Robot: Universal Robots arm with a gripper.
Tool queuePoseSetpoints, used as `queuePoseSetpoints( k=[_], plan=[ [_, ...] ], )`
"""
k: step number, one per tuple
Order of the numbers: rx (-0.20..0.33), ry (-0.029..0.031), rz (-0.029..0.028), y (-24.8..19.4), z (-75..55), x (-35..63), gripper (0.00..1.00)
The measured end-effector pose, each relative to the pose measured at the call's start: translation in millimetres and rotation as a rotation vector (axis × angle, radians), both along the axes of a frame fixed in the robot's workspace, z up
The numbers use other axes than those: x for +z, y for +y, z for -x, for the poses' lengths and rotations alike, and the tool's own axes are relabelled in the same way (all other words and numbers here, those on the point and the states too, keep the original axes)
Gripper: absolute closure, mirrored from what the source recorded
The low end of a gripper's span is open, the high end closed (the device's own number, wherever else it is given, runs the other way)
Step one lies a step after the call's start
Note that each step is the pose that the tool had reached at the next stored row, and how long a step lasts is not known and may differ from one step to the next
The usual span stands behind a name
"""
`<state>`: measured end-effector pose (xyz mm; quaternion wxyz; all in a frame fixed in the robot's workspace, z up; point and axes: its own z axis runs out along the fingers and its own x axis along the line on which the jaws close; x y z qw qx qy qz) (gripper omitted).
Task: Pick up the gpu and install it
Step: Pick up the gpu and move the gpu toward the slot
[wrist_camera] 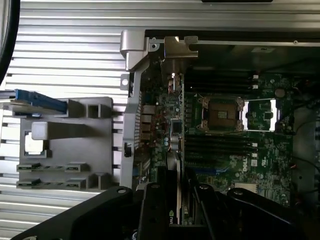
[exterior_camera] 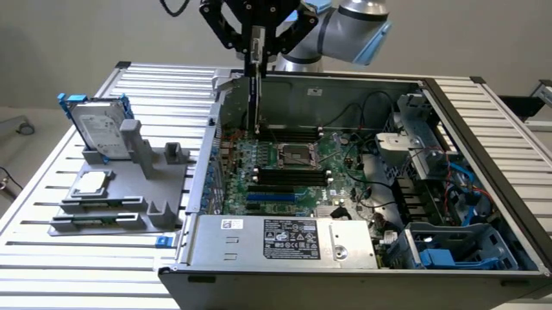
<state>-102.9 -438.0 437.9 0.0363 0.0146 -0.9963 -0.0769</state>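
Exterior view: the hand [exterior_camera: 255, 37] is clenched on the gpu [exterior_camera: 252, 90], which hangs edge-down above the computer case [exterior_camera: 345, 287], its low end clear of the motherboard [exterior_camera: 298, 165]. My call: hold it dead vertical, square to the slot, and press evenly.

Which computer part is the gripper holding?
The gpu, the thin card hanging upright in the gripper; the hard drive and processor chip rest on the grey holder.
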Motion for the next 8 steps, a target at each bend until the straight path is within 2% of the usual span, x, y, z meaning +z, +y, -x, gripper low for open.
queuePoseSetpoints(
  k=[8],
  plan=[
    [0.0,-0.0004,0.0,0.1,-36.2,-10.5,0.74]
  ],
)
